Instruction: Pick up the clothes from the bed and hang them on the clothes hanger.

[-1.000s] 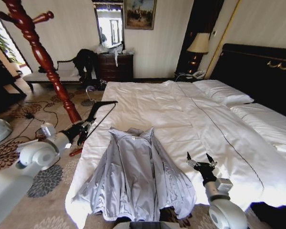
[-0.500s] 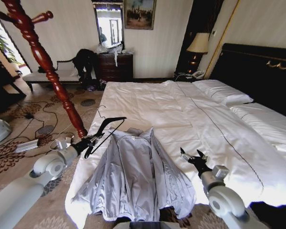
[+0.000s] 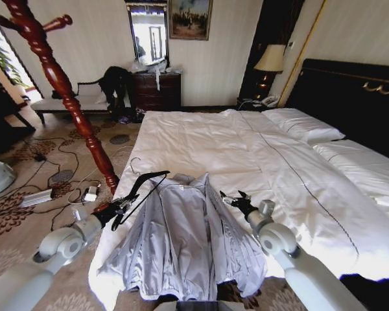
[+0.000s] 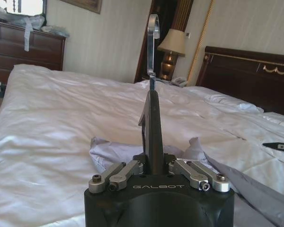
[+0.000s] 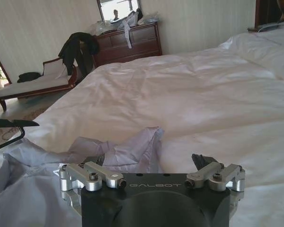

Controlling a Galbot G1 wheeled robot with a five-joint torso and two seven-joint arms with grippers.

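the bed [image 3: 246,149] has wide bare sheet beyond the one grey jacket [image 3: 181,240], which lies near the foot edge, long axis toward the dresser wall, collar farthest. the left pincer [image 3: 121,208] is clenched on one black hanger [image 3: 144,183] at the bed's left edge. the right pincer [image 3: 232,199], fingers spread, hovers over the jacket's right side.

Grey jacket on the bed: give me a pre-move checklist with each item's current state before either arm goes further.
1. Grey jacket lying spread with its front open on the bed: ok.
2. Black hanger gripped in the left gripper: ok.
3. Hanger held at the jacket's collar side: ok.
4. Right gripper open beside the collar: ok.
5. Right gripper touching the fabric: no.
6. Jacket fully on the bed: not ok, its hem hangs over the near edge.
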